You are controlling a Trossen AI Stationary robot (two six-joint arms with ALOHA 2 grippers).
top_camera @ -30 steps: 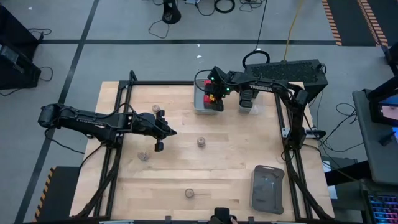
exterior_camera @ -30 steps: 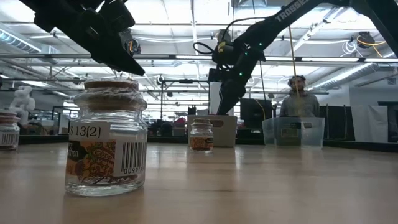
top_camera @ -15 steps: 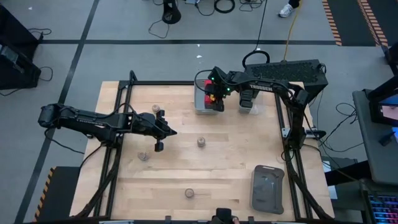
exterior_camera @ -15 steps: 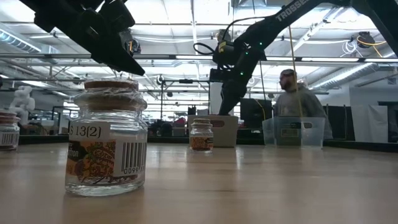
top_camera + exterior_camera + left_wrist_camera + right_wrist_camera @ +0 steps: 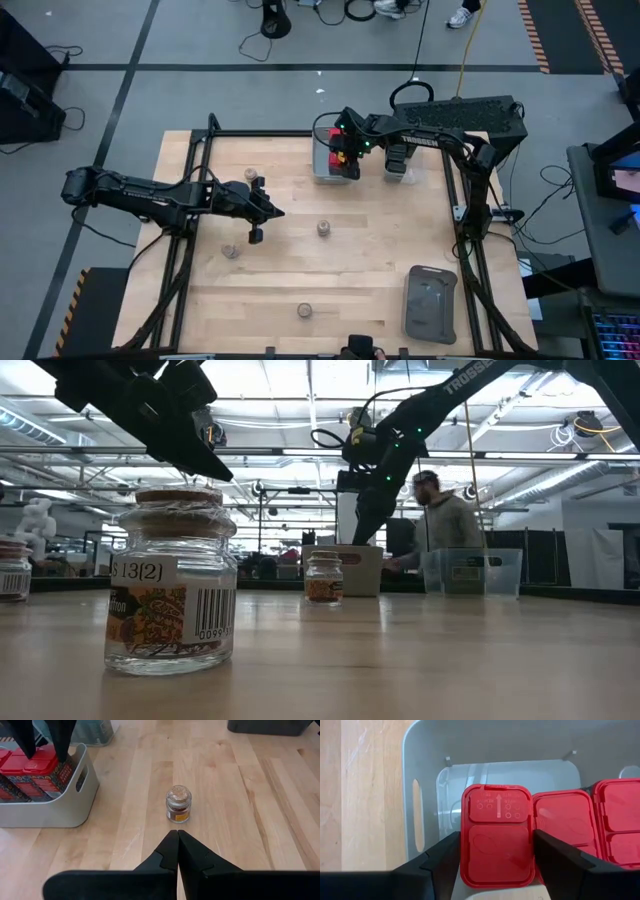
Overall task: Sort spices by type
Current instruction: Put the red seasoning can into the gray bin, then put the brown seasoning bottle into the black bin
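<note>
Across the wooden worktop (image 5: 370, 260) the two dark arms hold opposite ends, and a person in the room behind has walked leftward, now standing just beside the right arm in the low view where a second ago they stood farther right; the arms themselves have not shifted. At the far edge sits the grey bin (image 5: 422, 775), and the right gripper (image 5: 496, 851) hangs over it with its fingers (image 5: 440, 857) pinching a red-capped container (image 5: 497, 840) by its two flat sides, above the empty end of the bin next to other red caps (image 5: 592, 820). That blocky plastic box looks stiff and light, with smooth faces that could slip, so the broad side walls below the cap seem the sound place to hold. The left gripper (image 5: 178, 851) hovers over the worktop's left half, fingers pressed together, pointing at a round jar (image 5: 178, 804) standing alone mid-worktop. Such jars look like glass, heavier and breakable; I would grip the straight body beneath the tan top. More jars (image 5: 303, 311) stand scattered, apart from one another.
</note>
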